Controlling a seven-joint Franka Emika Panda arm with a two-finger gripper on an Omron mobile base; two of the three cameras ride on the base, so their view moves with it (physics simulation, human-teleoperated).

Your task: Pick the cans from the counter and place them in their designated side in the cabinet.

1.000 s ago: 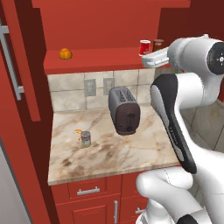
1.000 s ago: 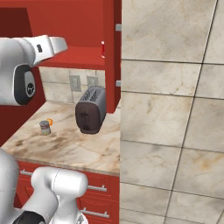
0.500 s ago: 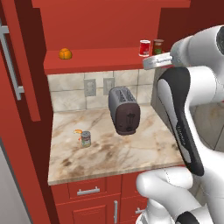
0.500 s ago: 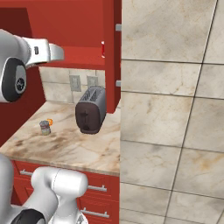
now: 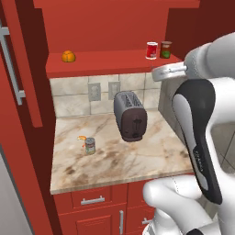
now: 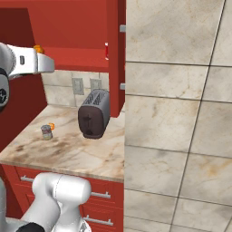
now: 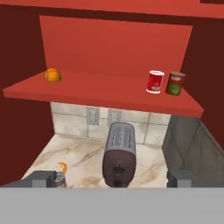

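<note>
place: kitchen | signs: stone counter, toaster, red cabinet, tiled backsplash

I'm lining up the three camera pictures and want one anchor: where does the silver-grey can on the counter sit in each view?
Left base view: silver-grey can stands left of centre on the counter, left of the toaster.
Right base view: at the far left, again left of the toaster.
Hand view: lower left, partly hidden by the gripper, left of the toaster.
Shared landmark: the toaster.
</note>
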